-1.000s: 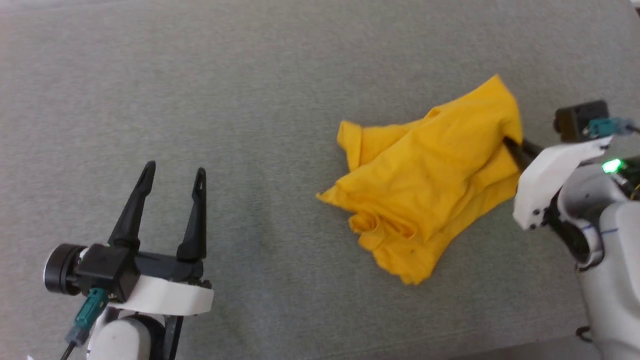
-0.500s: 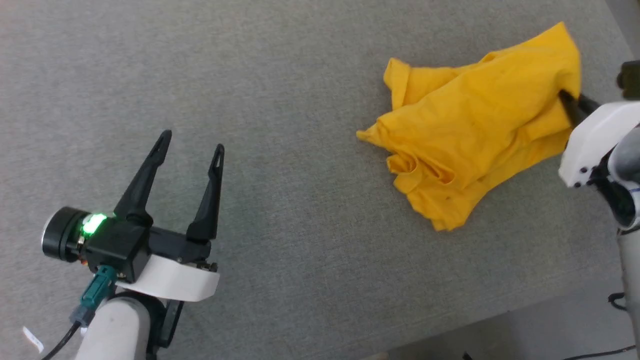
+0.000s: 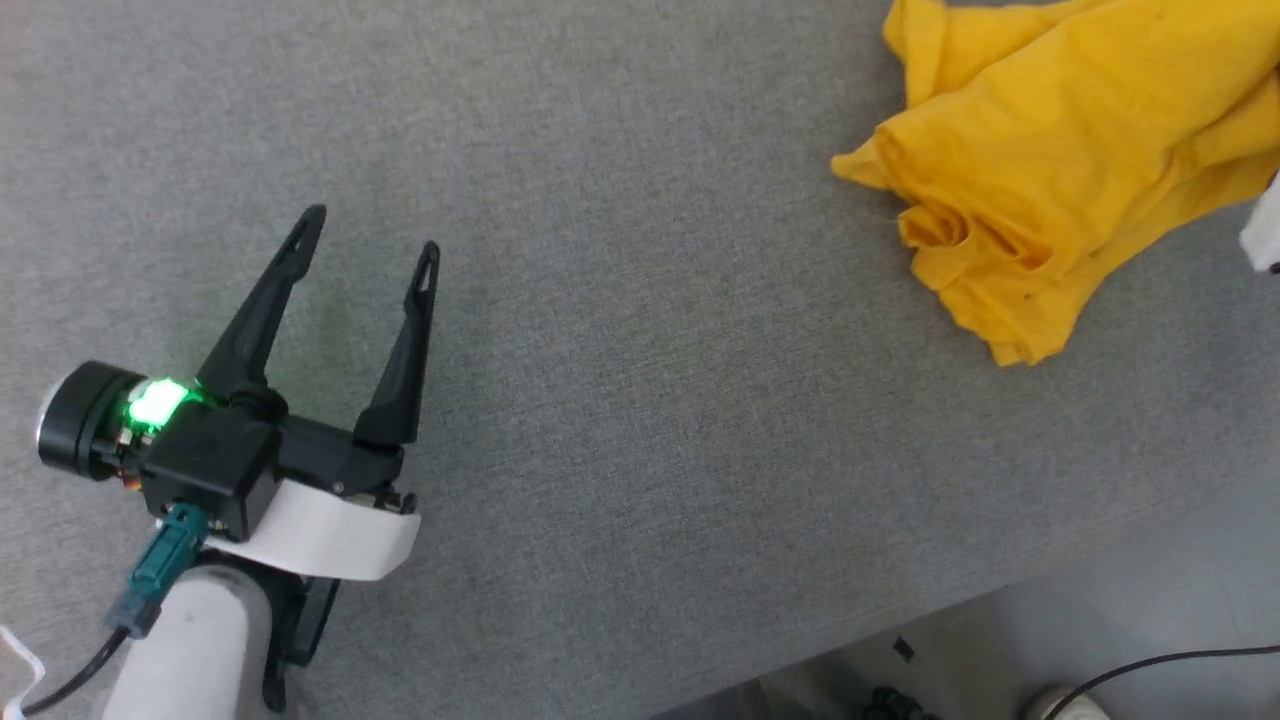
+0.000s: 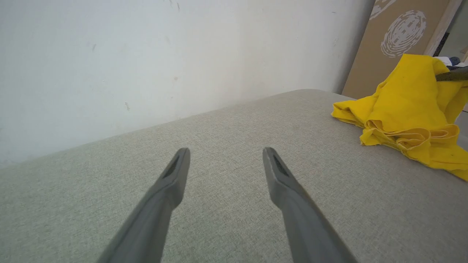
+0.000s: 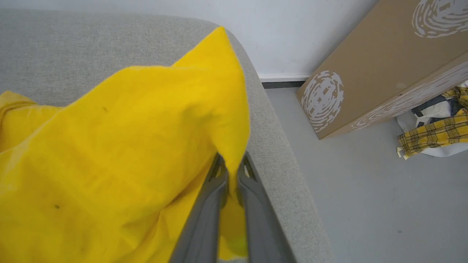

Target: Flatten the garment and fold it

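Gripping: right gripper (image 5: 232, 166), fingers pinched tight on a raised edge of the garment (image 5: 109, 153), lower middle of the right wrist view.
Place: garment crumpled in a yellow heap, upper right of the head view, on the grey padded surface (image 3: 640, 400).
Idle: left gripper (image 3: 372, 235), fingers spread and empty, lower left, well apart from the garment.
Floor: cardboard box (image 5: 384, 62), upper right of the right wrist view.

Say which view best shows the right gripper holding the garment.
Right wrist view: the right gripper is shut on the garment, close up. The left wrist view shows one distant finger; the head view, a white edge.
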### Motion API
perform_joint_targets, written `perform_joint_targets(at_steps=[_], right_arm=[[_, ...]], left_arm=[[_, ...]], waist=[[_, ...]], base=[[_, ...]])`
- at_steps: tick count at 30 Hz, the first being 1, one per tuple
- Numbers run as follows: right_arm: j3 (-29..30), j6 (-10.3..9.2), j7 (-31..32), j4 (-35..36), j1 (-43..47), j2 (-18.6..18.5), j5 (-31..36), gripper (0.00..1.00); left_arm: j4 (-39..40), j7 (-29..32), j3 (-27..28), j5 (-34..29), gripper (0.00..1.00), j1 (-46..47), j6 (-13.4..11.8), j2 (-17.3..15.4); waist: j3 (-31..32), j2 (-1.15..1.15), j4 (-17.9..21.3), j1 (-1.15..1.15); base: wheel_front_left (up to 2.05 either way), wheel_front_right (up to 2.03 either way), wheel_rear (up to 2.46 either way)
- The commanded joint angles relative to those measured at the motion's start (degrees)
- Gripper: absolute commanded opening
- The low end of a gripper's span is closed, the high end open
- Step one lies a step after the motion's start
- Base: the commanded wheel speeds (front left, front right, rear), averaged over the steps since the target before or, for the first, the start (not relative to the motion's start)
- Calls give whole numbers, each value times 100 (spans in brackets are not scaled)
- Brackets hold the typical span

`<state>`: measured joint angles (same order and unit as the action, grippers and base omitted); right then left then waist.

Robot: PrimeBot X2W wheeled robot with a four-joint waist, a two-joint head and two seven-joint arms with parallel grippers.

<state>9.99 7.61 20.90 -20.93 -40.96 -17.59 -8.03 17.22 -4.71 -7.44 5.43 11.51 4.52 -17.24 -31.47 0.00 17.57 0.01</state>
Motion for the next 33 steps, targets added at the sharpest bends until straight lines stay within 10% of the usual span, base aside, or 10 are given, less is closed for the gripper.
perform_joint_targets(at_steps=[1, 13, 16, 17, 33], right_arm=[[98, -12, -85, -51, -118, -8, 100, 0], [958, -12, -729, -760, -514, 123, 863, 0], [1155, -12, -851, -973, -610, 168, 1031, 54], [1221, -12, -891, -1033, -646, 185, 1092, 100], [1389, -12, -1309, -1260, -702, 292, 1164, 100]], left_arm=[[48, 28, -12, -58, 100, 141, 37, -52], [265, 187, -162, -107, 100, 472, 83, -186], [281, 198, -190, -99, 100, 516, 84, -190], [280, 202, -200, -99, 100, 530, 82, -189], [-66, -136, -271, 60, 100, 411, -86, -10]], waist=[[-235, 0, 20, -1], [-701, 0, -114, -1], [-739, 0, -150, -1], [-745, 0, -162, -1], [-39, 0, -341, -1]], base=[[0, 0, 0], [0, 0, 0], [0, 0, 0], [0, 0, 0], [0, 0, 0]])
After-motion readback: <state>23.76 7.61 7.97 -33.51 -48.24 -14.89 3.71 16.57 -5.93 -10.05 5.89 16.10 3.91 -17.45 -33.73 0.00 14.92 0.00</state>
